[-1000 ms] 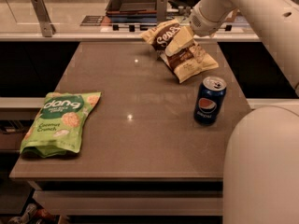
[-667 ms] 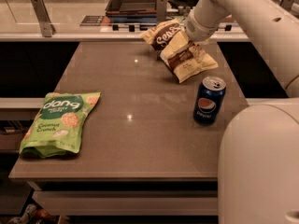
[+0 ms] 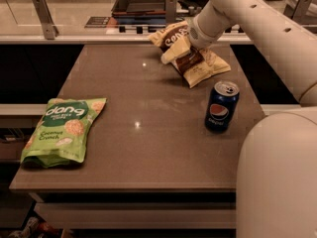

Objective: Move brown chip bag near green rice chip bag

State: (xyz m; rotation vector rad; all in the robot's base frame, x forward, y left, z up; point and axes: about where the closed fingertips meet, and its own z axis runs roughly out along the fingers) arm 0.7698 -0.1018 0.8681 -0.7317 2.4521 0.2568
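The task is judged to be at its opening stage, with the reach under way and none of the transfer done. The brown chip bag (image 3: 203, 69) is found at the far right of the tabletop (image 3: 148, 148), crumpled and partly raised at its upper end. The green rice chip bag (image 3: 64, 128) lies flat at the near left corner, well apart from it. The gripper (image 3: 184, 53) is still coming down over the brown chip bag, reached from the upper right by the arm. The bag is not yet clamped, since the gripper is still wide open.

1 blue soda can (image 3: 220, 107) stands upright just in front of the brown chip bag, on the right side.

What is left is taken to be nearly everything: a firm hold has to be gained, the bag lifted, carried diagonally across the tabletop towards the left, and set down near the green pouch. The can is not thought to lie on that path.
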